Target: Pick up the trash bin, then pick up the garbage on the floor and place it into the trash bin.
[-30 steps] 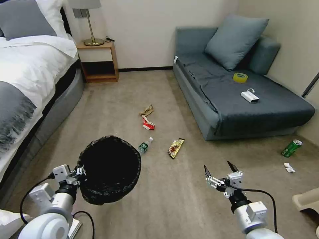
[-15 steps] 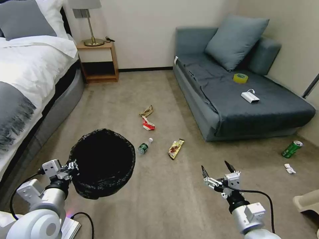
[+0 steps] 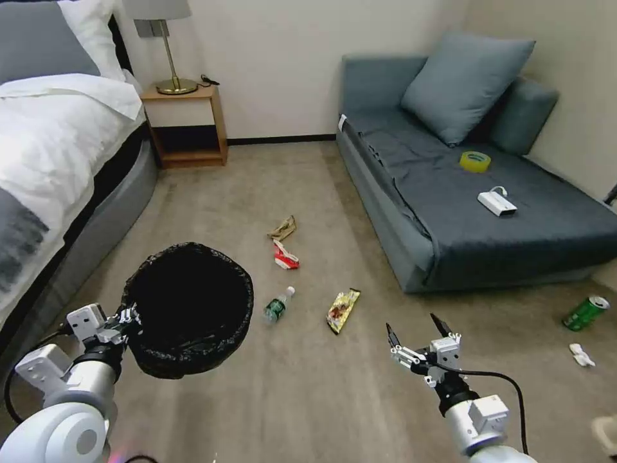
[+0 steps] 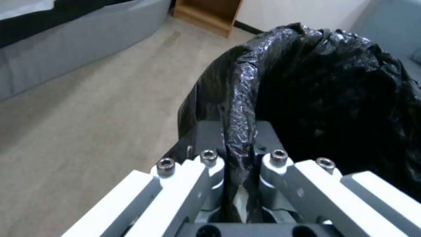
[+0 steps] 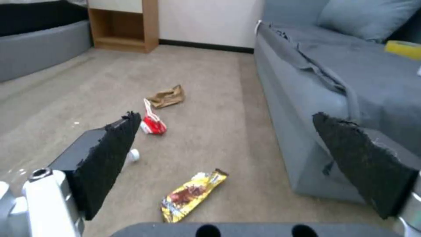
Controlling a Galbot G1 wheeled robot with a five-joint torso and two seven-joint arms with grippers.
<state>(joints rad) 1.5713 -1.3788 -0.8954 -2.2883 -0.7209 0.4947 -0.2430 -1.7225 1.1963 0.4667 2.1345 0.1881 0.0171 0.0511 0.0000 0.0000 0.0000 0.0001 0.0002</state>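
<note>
Gripping the bag-lined rim of the trash bin, the left gripper holds the bin off the carpet at the robot's left, its fingers pinched together on the crinkled black plastic. The right gripper hovers low at the right, jaws spread wide apart with nothing between them. On the floor ahead lie the gold-brown snack wrapper, the clear bottle, the red-and-white carton and the tan paper scrap, between the bed and the grey sofa.
</note>
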